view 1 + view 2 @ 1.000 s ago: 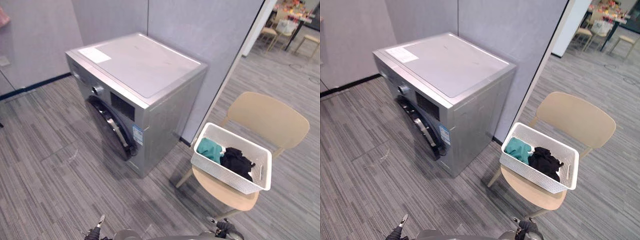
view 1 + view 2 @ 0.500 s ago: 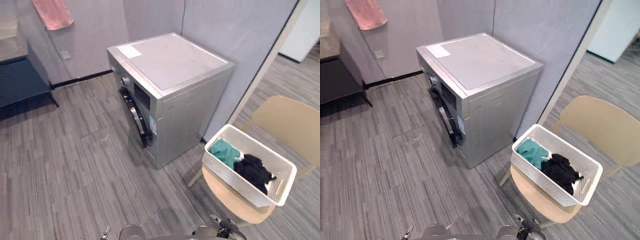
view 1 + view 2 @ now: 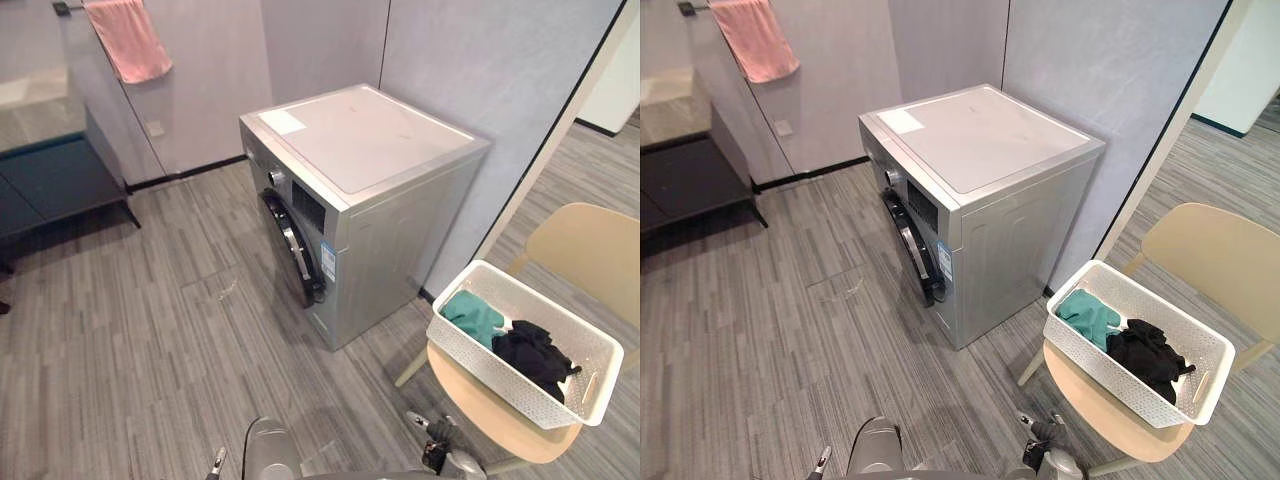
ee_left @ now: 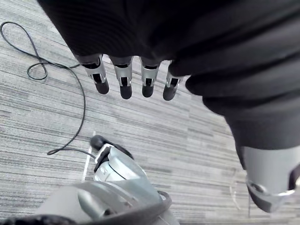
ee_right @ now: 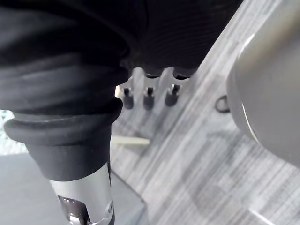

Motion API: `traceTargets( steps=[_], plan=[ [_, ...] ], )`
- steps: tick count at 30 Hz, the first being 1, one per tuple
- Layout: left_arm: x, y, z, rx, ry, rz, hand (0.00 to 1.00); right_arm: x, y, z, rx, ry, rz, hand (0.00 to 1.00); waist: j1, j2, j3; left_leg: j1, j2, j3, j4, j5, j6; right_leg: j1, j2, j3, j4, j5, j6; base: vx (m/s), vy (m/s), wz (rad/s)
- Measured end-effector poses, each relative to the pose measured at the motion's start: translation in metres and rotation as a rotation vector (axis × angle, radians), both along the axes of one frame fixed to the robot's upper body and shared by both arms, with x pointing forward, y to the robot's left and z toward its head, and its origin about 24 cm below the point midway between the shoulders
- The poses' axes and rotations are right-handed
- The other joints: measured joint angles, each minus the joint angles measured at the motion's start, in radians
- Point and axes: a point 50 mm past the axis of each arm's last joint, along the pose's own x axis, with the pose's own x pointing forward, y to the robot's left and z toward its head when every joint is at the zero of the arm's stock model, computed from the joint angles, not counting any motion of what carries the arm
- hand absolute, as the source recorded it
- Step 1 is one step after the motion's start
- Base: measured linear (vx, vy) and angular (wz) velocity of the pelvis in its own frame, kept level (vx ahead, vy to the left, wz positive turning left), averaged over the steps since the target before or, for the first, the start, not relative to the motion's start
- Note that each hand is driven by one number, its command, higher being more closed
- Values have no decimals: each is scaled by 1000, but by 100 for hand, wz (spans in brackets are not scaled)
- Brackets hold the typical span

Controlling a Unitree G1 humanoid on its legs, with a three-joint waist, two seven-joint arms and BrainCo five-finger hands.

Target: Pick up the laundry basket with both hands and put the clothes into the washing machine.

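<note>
Item 1. Washing machine: silver front-loader, standing on the grey plank floor against the grey wall, in the middle of the head view. Its round dark door faces 8 o'clock; whether it is latched cannot be told.

Item 2. Laundry basket: white, perforated, rectangular. It sits on the seat of a tan chair at 4 o'clock from the machine, near it but apart. No hand touches it.

Item 3. Green garment: bunched in the basket, at the end nearer the machine.

Item 4. Black garment: bunched in the basket, touching the green one on its 4 o'clock side.

Item 5. Pink towel: hangs on the wall at 10 o'clock from the machine.

Item 6. Dark cabinet: low, by the wall at 9 o'clock from the machine.

Item 7. Left hand: seen in its wrist view above the floor. Fingers straight, side by side, a little apart, holding nothing.

Item 8. Right hand: seen in its wrist view above the floor. Fingers straight, in a row, holding nothing.
</note>
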Motion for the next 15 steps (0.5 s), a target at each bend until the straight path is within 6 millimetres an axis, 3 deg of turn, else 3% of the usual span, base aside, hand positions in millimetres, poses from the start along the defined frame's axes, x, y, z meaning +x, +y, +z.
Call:
traceTargets(
  steps=[1,2,3,4,5,6,7,9,11,12,15],
  plan=[
    [-7,1,-2,1,32,8,0,-8,-5,-2,-14,28,-12,0,0,4,-19,11,-12,14,-17,-13,-94,1,-16,23,0,-15,26,254,441,0],
    [-9,4,-2,7,44,9,0,-13,-4,-5,-11,49,-21,0,1,-21,-24,7,-43,44,0,-41,-93,-1,-39,45,-6,-19,32,291,356,7],
    [-10,12,-1,31,53,9,0,-23,-3,-10,1,91,-36,0,-3,-74,-55,-7,-96,76,22,-76,-63,9,-83,87,-45,-3,27,261,218,9],
    [-10,15,-1,40,55,7,0,-26,-2,-11,5,103,-41,0,-4,-88,-65,-18,-121,86,43,-97,-53,15,-102,105,-57,40,25,320,295,16],
    [-7,13,-2,33,64,2,0,-28,-3,-13,9,114,-55,0,-2,-76,-68,-32,-149,86,85,-136,-29,18,-131,110,-59,115,69,284,380,13],
    [-3,9,-4,19,69,-18,0,-31,-5,-14,16,129,-73,0,-3,-63,-76,-18,-168,93,94,-153,-10,13,-143,112,-36,185,52,260,404,9],
    [-3,7,-4,16,71,-24,0,-30,-5,-14,18,126,-77,0,-3,-54,-76,-6,-180,101,89,-161,-2,3,-152,118,-14,211,36,242,421,-10],
    [1,2,-5,12,71,-89,0,-20,-11,-10,6,92,-87,0,-6,-21,-61,81,-225,138,22,-169,38,-105,-187,182,197,367,-63,217,367,-14],
    [7,1,-4,17,55,-121,0,-14,-17,-7,-15,66,-81,0,-11,5,-51,138,-237,156,-13,-169,68,-187,-182,227,362,432,-94,183,282,-2],
    [12,1,-3,24,40,-146,0,-8,-11,-5,-8,45,-62,0,-12,-1,-47,177,-245,159,-42,-171,72,-243,-151,241,483,392,-97,174,218,-6],
    [20,5,-1,39,26,-182,0,7,1,1,-1,-1,10,0,-31,-12,-46,237,-245,161,-100,-167,79,-319,-49,197,601,230,-41,173,50,-5]
  ],
)
